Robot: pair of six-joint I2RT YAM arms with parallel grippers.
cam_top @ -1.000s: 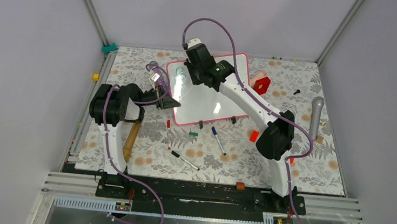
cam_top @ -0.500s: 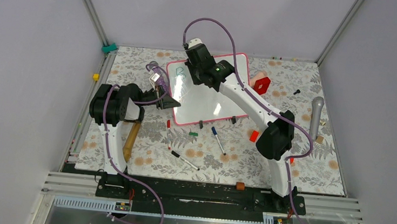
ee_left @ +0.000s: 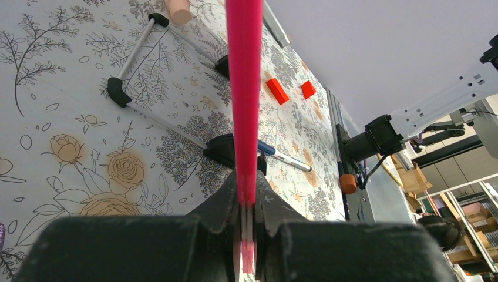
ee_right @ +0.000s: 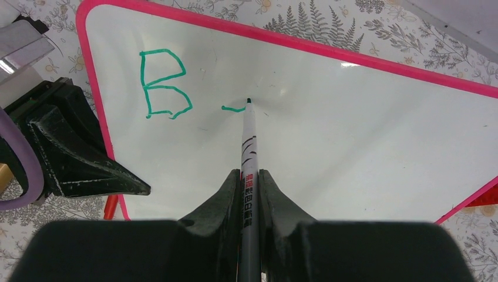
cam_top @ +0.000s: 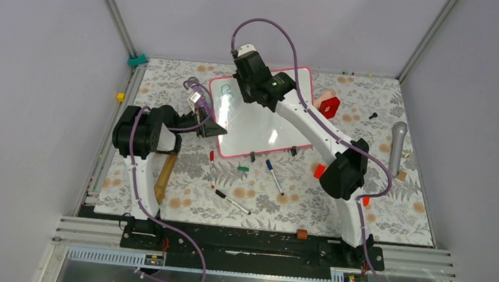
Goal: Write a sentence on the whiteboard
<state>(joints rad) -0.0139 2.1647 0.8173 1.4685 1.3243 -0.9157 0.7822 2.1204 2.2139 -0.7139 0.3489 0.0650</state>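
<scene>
On the whiteboard (ee_right: 364,147), bare surface is lying open right of and below the writing pen (ee_right: 248,138) in the right gripper (ee_right: 249,176). The left gripper (cam_top: 212,129) is blocking the board's left edge. The right arm (cam_top: 309,126) is crossing above its right half. A red pen (cam_top: 212,168), green cap (cam_top: 243,170), blue pen (cam_top: 273,177) and black pen (cam_top: 232,202) are littering the mat (cam_top: 394,208) just in front; a red block (cam_top: 319,171) is sitting beside them. Red and pink pieces (cam_top: 328,105) are crowding the right edge.

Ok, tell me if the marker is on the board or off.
On: the marker tip meets the board at the end of a green stroke.
</scene>
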